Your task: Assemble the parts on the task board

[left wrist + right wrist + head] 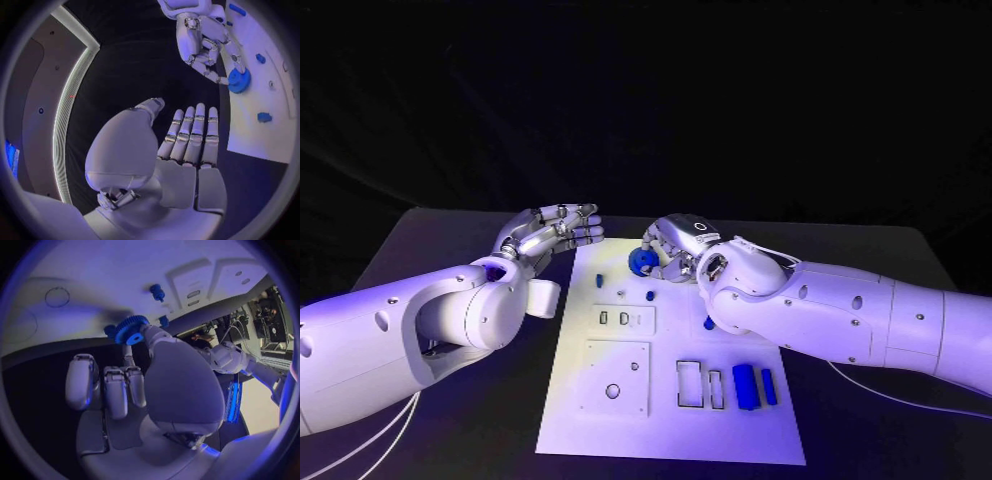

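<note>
**A:** How far along are you?

**B:** Early to midway, by my reading. Your right hand (678,250) pinches a blue gear (643,263) between thumb and a finger, held at the far end of the task board (610,410), touching or just above it; I cannot tell which. It is not seated yet.

**A:** And your other hand?

**B:** Your left hand (554,232) holds nothing. Its fingers (190,131) are straight and together, just off the board's far left corner.

**A:** What is left?

**B:** Two blue bars (754,386) lie side by side near the board's near right, next to empty rectangular slots (700,384). A small blue peg (156,291) stands on the board near the gear. Several recesses look unfilled, so you likely have most of the placing ahead.
</note>
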